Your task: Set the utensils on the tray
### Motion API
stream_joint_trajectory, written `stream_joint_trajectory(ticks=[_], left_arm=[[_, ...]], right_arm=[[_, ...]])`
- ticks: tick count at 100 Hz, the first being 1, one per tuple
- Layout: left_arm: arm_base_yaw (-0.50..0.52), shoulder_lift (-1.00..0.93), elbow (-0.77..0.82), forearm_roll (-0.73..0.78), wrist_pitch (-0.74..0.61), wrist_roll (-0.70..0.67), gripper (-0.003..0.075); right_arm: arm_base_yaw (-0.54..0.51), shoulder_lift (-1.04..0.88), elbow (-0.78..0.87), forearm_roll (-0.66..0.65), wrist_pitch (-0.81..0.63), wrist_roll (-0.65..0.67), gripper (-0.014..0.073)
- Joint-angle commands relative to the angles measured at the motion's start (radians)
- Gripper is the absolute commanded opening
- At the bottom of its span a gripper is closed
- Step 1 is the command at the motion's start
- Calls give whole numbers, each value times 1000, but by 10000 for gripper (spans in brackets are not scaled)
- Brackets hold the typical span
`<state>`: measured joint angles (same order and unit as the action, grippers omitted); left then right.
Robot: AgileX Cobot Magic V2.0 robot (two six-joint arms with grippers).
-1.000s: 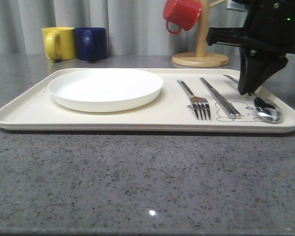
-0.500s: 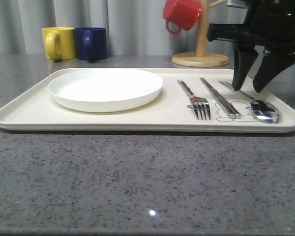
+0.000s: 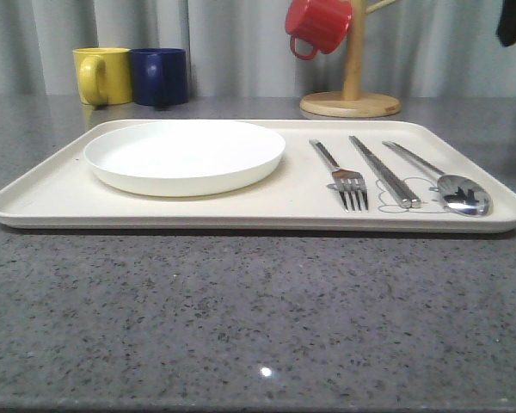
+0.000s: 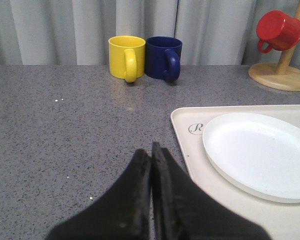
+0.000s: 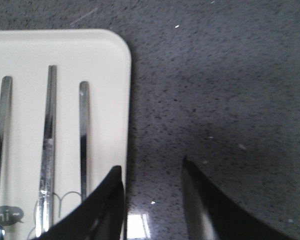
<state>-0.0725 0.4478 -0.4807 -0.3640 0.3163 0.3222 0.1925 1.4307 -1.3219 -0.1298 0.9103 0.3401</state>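
Note:
The cream tray (image 3: 52, 198) lies on the grey table. On it, the white plate (image 3: 185, 155) sits at the left, with the fork (image 3: 344, 176), the chopstick pair (image 3: 385, 172) and the spoon (image 3: 451, 185) side by side at the right. My right gripper (image 5: 152, 172) is open and empty, above the table just off the tray's right rim, near the spoon handle (image 5: 83, 130). A dark bit of the right arm (image 3: 513, 21) shows high at the right. To the left of the tray (image 4: 190, 145), my left gripper (image 4: 151, 150) hangs shut and empty over bare table.
A yellow mug (image 3: 101, 75) and a blue mug (image 3: 159, 76) stand behind the tray's left end. A red mug (image 3: 318, 24) hangs on a wooden stand (image 3: 350, 103) behind the right end. A grey curtain closes the back.
The right gripper opened over the spoon handle, then rose up and away to the right. The spoon stays lying on the tray. Nothing else moved.

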Motion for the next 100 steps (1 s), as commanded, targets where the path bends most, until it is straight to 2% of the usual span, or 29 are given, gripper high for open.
stream_joint_trajectory(ticks=[1, 21, 61, 81, 90, 100], left_arm=[[3, 3, -30, -12, -73, -9, -18], [3, 3, -30, -12, -73, -9, -18], [3, 3, -30, -12, -73, -9, -18], [3, 3, -30, -12, -73, -9, -18], [3, 3, -30, -12, -73, -9, -18], [3, 3, -30, -12, -73, -9, -18]], right_arm=[[-34, -103, 22, -38, -52, -10, 300], [-82, -301, 230, -55, -178, -10, 300], [-83, -764, 676, -75, -455, -10, 299], [-83, -978, 793, -65, -546, -9, 296], [-83, -1035, 803, -67, -561, -9, 245], [-83, -1063, 803, -75, -560, -9, 108]])
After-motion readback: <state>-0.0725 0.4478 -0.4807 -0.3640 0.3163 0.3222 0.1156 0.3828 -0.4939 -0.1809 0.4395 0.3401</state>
